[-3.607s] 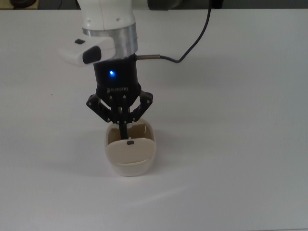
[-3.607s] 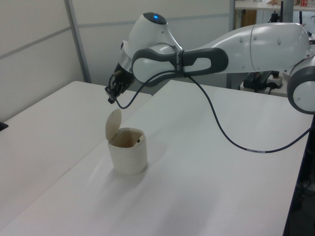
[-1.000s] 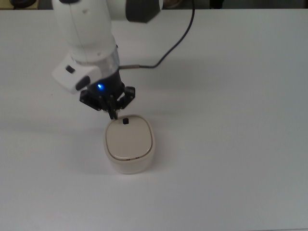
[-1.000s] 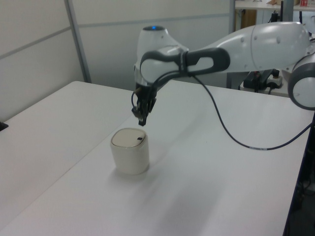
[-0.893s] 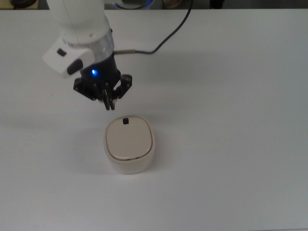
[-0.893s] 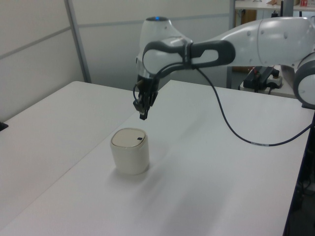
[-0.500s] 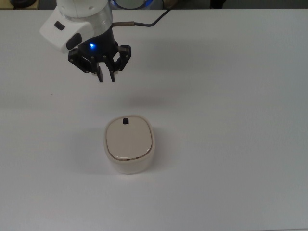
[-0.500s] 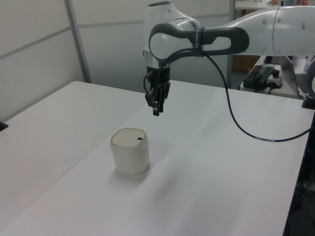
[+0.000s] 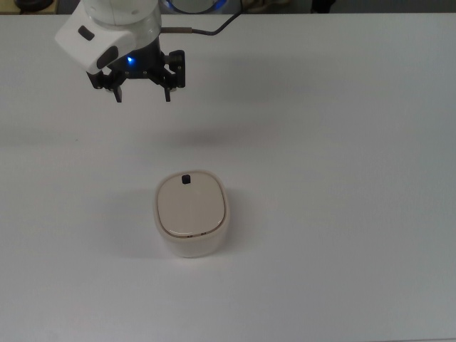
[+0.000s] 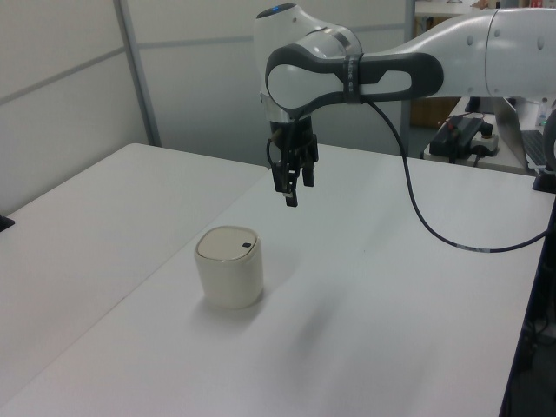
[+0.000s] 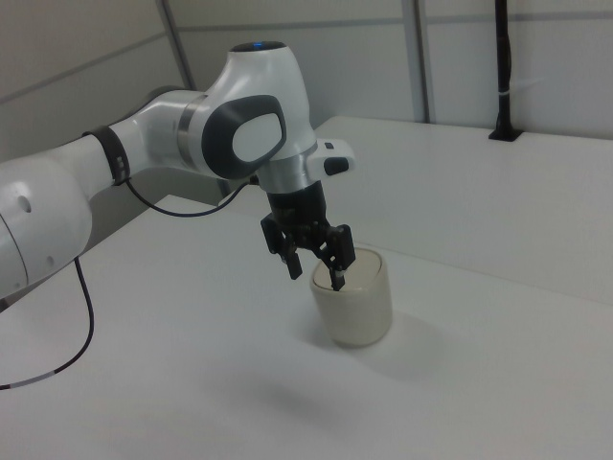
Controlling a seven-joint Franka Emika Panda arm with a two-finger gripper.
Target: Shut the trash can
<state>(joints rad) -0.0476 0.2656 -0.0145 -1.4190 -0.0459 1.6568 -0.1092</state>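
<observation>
One cream trash can (image 9: 191, 214) stands on the white bench (image 9: 342, 178) with its flat lid (image 9: 191, 206) down and black knob (image 9: 186, 179) on top, while the pincer (image 9: 143, 93) hangs empty in the air, fingers spread apart, toward the top view's upper left of it.

Top view: straight down from overhead, fairly near, onto the white table (image 9: 342, 214), with its far edge along the top view's upper border. Left view: from beyond one table corner, raised and looking obliquely across toward wall panels, farther back, taking in part of the arm. Right view: from the opposite side, lower and nearer, facing back across the table. Shared by all three: the trash can (image 9: 191, 212) (image 10: 228, 266) (image 11: 355, 293) and the gripper (image 9: 142, 94) (image 10: 295, 193) (image 11: 315, 273) above the table's middle.
</observation>
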